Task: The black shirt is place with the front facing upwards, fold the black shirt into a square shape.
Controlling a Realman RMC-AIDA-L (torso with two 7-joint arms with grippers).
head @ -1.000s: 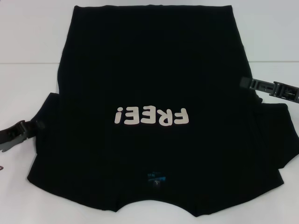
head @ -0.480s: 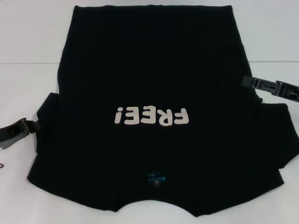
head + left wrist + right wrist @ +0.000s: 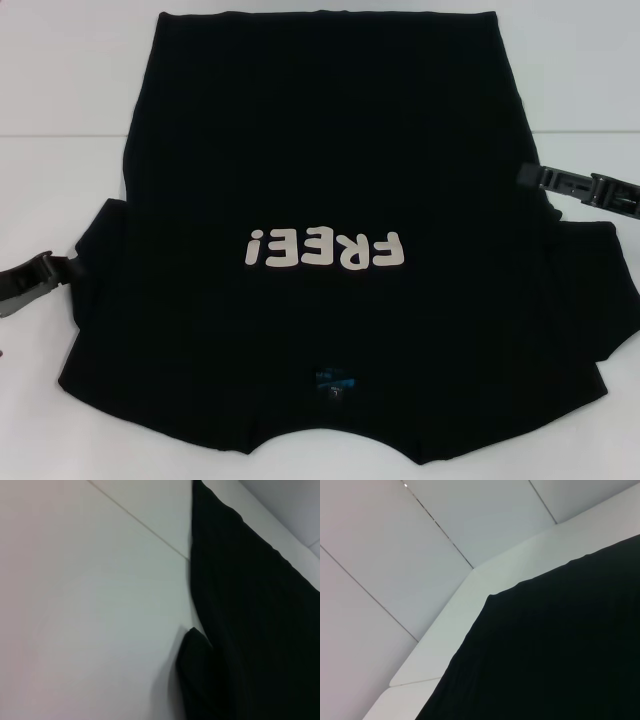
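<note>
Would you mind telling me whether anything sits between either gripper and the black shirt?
Nothing visible does. The left gripper is at the edge of the black shirt by its sleeve, and the right gripper reaches the opposite edge. Only bare white table surrounds the cloth.

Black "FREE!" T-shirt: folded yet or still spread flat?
Spread flat, unfolded: the black short-sleeved cloth T-shirt lies front up on the white table, lettering showing, right sleeve out sideways, left sleeve partly tucked in. Left gripper and right gripper sit at its edges.

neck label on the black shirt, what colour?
Blue-teal. The neck label sits just inside the collar of the black shirt; it shows only in the head view.
</note>
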